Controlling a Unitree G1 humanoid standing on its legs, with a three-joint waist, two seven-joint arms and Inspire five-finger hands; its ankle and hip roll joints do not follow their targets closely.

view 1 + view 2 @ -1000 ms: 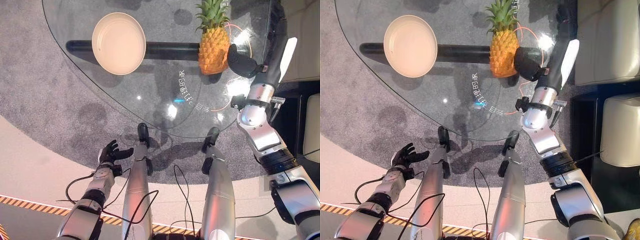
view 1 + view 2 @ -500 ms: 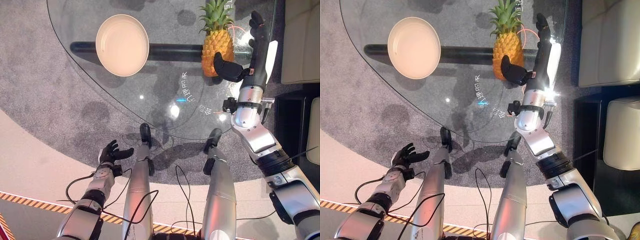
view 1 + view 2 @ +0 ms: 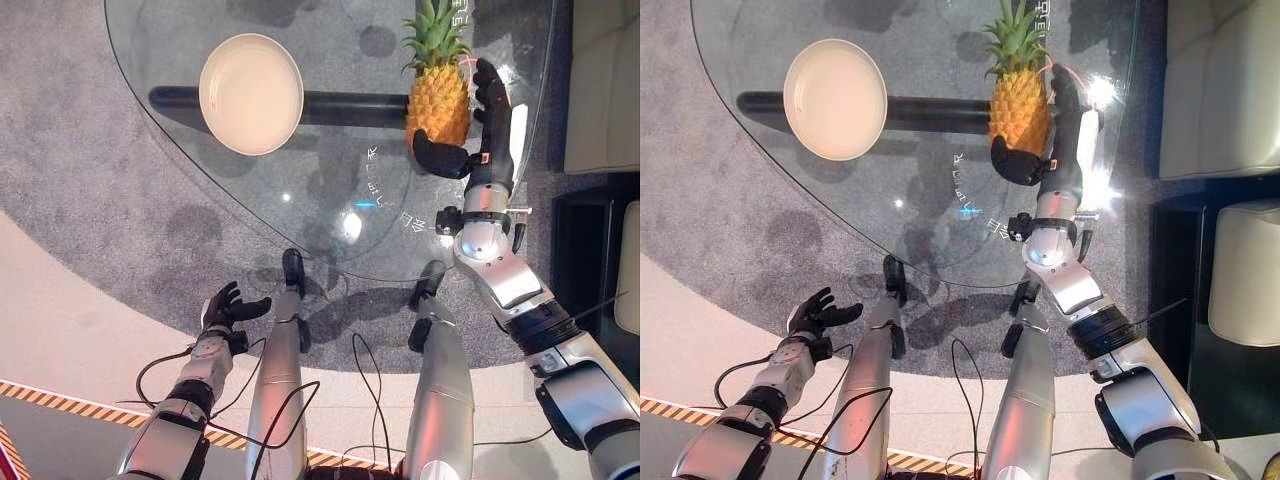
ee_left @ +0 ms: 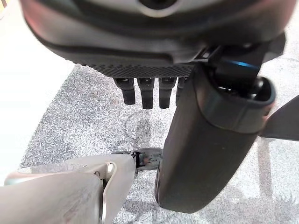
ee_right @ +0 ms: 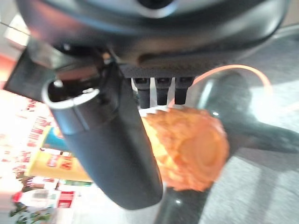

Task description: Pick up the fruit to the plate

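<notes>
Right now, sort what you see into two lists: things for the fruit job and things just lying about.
For the job:
pineapple, upright on the glass table
plate, bare, on the table apart from the pineapple
right hand, open beside the pineapple

Just about:
left hand, open, low over the carpet
white seats beside the table

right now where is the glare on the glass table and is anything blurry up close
Left eye view: bright glare spots on the round glass table near its front edge and by the right hand. Right eye view: a glare patch just right of the orange pineapple. Right wrist view: the pineapple looks soft and blurred past the fingers. Left wrist view: the left hand is sharp over speckled grey carpet.
</notes>
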